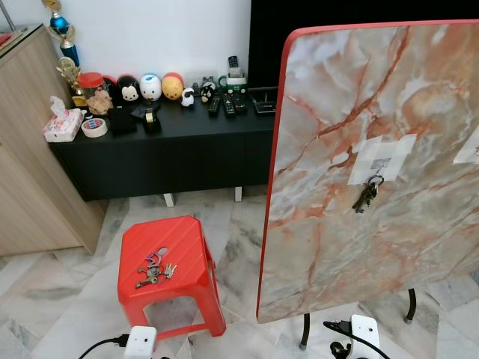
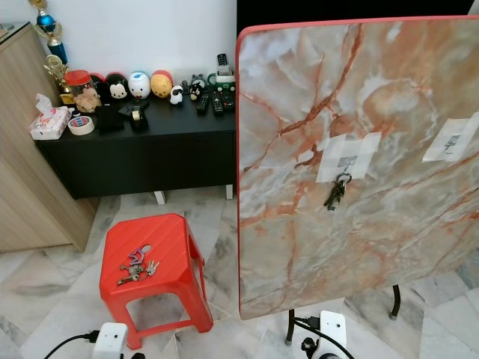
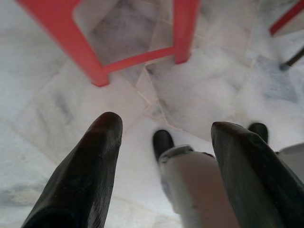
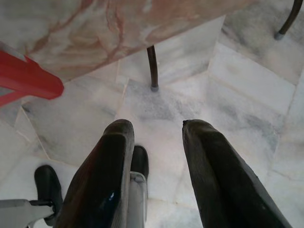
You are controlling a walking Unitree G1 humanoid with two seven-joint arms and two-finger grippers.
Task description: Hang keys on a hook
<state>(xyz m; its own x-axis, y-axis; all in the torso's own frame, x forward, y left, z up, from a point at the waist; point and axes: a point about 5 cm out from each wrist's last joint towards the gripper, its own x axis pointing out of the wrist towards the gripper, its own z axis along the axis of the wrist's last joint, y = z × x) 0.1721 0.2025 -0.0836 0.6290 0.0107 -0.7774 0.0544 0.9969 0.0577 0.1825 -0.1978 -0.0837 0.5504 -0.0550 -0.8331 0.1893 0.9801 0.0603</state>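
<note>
A bunch of keys [image 1: 366,196] hangs from a small hook [image 1: 381,162] taped onto the upright marble-patterned board [image 1: 337,112]. A second taped hook [image 2: 451,140] sits further right on the board. More keys [image 1: 154,267] lie loose on top of the red plastic stool [image 1: 183,238]. Both arms hang low. My left gripper [image 3: 164,142] is open above the floor near the stool's legs. My right gripper [image 4: 156,142] is open above the floor beside the board's stand, with nothing between its fingers.
A black low cabinet [image 1: 172,149] along the back wall carries toy figures, remotes, tape and a tissue pack. A wooden cupboard [image 1: 30,149] stands on the left. The board's black metal legs [image 4: 151,66] rest on the marble floor.
</note>
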